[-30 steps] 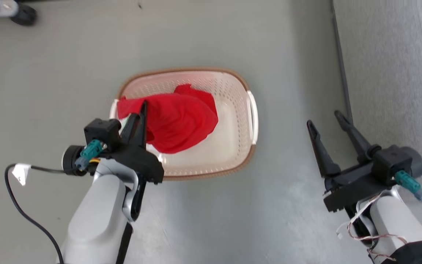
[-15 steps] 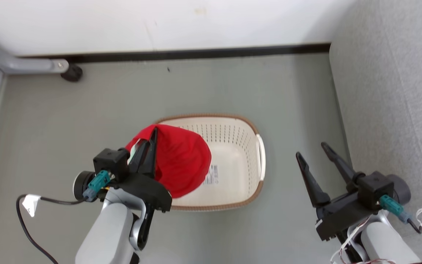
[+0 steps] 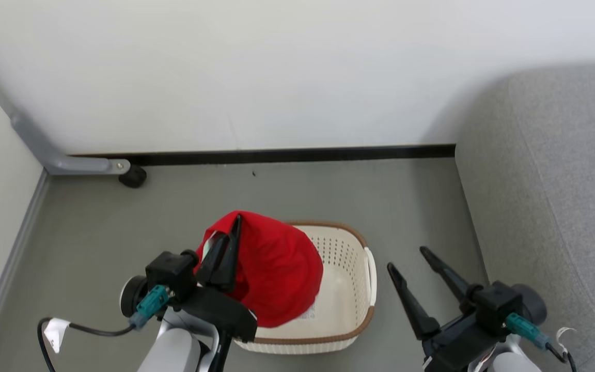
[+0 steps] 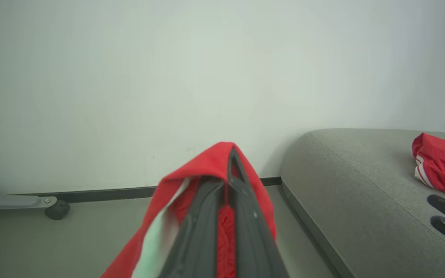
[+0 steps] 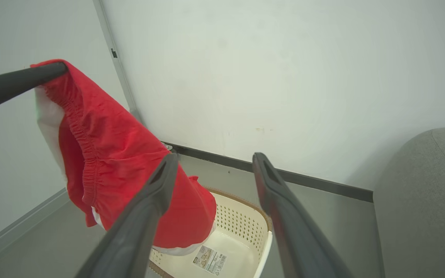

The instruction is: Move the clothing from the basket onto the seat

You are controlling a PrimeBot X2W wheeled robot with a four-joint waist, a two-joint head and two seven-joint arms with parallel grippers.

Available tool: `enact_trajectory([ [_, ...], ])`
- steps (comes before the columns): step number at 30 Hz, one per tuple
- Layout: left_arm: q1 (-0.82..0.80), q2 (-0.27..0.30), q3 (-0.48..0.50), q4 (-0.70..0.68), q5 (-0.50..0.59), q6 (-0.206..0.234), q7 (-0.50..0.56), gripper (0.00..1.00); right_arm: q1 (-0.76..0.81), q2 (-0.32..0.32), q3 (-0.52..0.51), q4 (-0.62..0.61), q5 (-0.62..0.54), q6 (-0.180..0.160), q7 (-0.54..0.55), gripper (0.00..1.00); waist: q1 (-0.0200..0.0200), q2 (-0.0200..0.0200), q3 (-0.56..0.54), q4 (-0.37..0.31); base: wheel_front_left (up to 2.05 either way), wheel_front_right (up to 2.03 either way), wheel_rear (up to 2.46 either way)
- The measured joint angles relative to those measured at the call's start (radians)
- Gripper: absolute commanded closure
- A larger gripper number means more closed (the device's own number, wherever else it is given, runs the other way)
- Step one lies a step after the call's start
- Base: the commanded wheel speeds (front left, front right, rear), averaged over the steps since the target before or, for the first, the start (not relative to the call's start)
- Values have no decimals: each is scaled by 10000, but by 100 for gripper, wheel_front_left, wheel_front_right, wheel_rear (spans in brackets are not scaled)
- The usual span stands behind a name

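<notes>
My left gripper (image 3: 233, 223) is shut on a red piece of clothing (image 3: 279, 274) by its elastic edge. The garment hangs from the fingers above the left half of the cream basket (image 3: 367, 281). In the left wrist view the red cloth (image 4: 207, 168) drapes over both shut fingers. The basket's inner bottom (image 5: 242, 235) shows its paper label. My right gripper (image 3: 407, 258) stands open and empty, to the right of the basket. The grey seat (image 3: 550, 181) fills the right side, and another red garment with striped trim (image 4: 440, 162) lies on it.
A white wall with a black baseboard (image 3: 287, 154) runs behind the basket. A grey metal leg with a black caster (image 3: 132, 176) stands at the back left. Grey floor (image 3: 96, 227) lies open to the left of the basket and between the basket and the seat.
The head camera has tilted upward, bringing the wall into view. My left gripper has lifted the red garment out of the basket. The right gripper has stayed open.
</notes>
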Motion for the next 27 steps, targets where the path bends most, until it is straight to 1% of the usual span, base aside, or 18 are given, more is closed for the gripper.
enact_trajectory([
  [8, 812, 190, -90, -1156, 12, 0, 0, 100, 43, -59, 899, -401, 234, 0, 0, 0, 1, 1, -730, 120, 0, 0, 0],
  [13, 997, 192, -309, -1831, 38, -6, 4, 100, -244, -349, 1402, -566, 410, 0, 0, 0, 1, 1, -818, 247, 0, 0, 0],
  [15, 1013, 213, -372, -2086, 40, -92, 12, 100, -511, -485, 1718, -581, 412, 0, 0, 0, 3, 2, -803, 304, 0, 0, 0],
  [20, 1105, 305, -522, -2558, 107, -94, 203, 100, -1478, -502, 2546, -596, 550, 0, 0, 0, 3, 1, -750, 392, 0, 0, 0],
  [24, 1117, 316, -610, -2830, 115, -165, 366, 100, -1897, -487, 3187, -621, 844, 0, 0, 0, 3, 2, -701, 465, 0, 0, 0],
  [27, 1117, 324, -652, -3020, 115, -165, 474, 100, -2155, -481, 3473, -548, 955, 0, 0, 0, 3, 2, -664, 513, 0, 0, 0],
])
